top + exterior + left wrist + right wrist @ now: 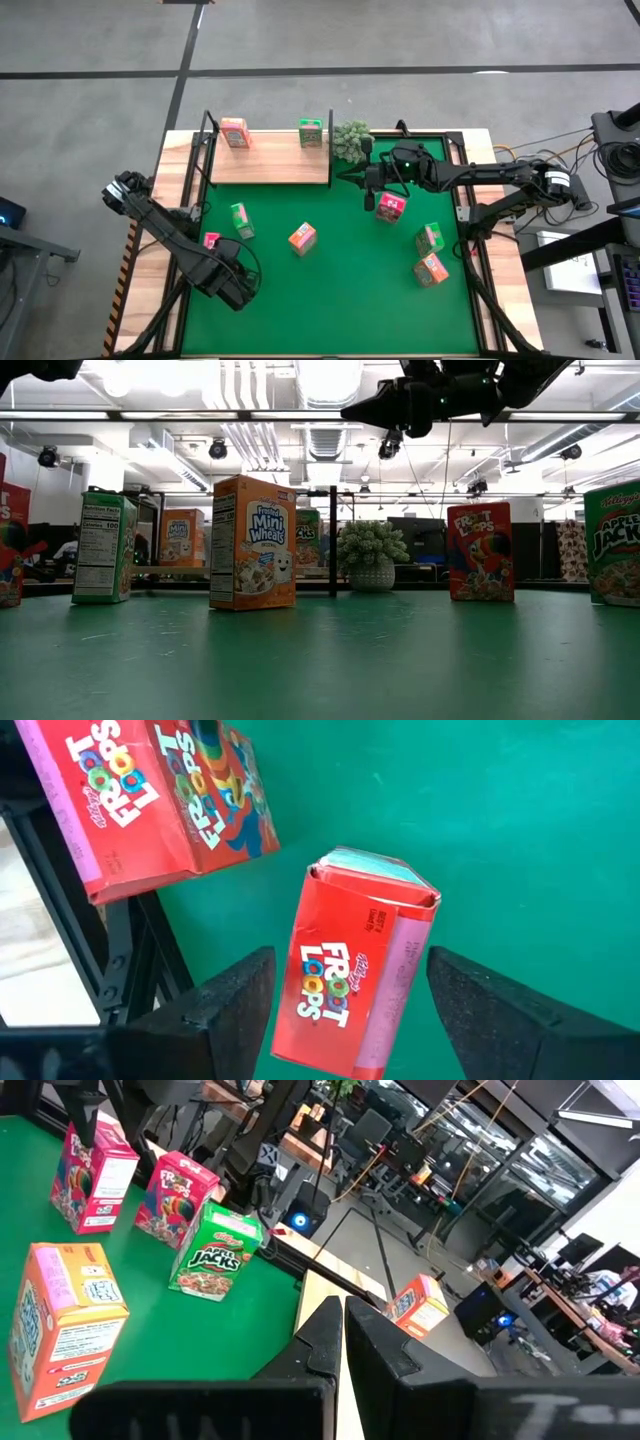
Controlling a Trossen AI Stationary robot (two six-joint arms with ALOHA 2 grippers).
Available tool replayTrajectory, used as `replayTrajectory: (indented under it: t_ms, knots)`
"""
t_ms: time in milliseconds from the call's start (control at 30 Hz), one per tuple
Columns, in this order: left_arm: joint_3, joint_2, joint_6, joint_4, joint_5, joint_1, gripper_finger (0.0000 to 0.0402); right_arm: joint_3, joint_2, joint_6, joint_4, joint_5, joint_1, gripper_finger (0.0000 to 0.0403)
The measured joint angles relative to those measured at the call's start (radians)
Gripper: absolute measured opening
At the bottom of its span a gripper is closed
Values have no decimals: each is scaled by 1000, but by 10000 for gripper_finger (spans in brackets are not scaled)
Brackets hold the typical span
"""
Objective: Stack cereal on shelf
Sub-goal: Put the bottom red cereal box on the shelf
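Observation:
Small cereal boxes stand about the green mat [330, 300]. On the wooden shelf [270, 162] at the far left stand an orange box [235, 132] and a green box [312, 132]. My left gripper [352, 1010] points down near the mat's left edge, open, one finger on either side of a pink-red Froot Loops box [345, 980] that rests on the mat; no touch shows. A second pink-red box [150, 800] stands close by. My right gripper [365, 180] is shut on nothing, held level above the mat beside the plant [350, 140].
Also on the mat are a green box [241, 220], an orange box [302, 238], a pink-red box [390, 205] below the right arm, and a green box [430, 238] with an orange box [432, 270] at the right. The shelf's black upright [332, 540] stands near the plant.

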Motion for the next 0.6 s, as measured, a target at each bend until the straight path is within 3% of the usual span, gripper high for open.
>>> replayTrajectory:
  t_ms: [600]
  knots:
    - [-19,0,25,2,-19,0,261,0,-1,10,0,1,0,9]
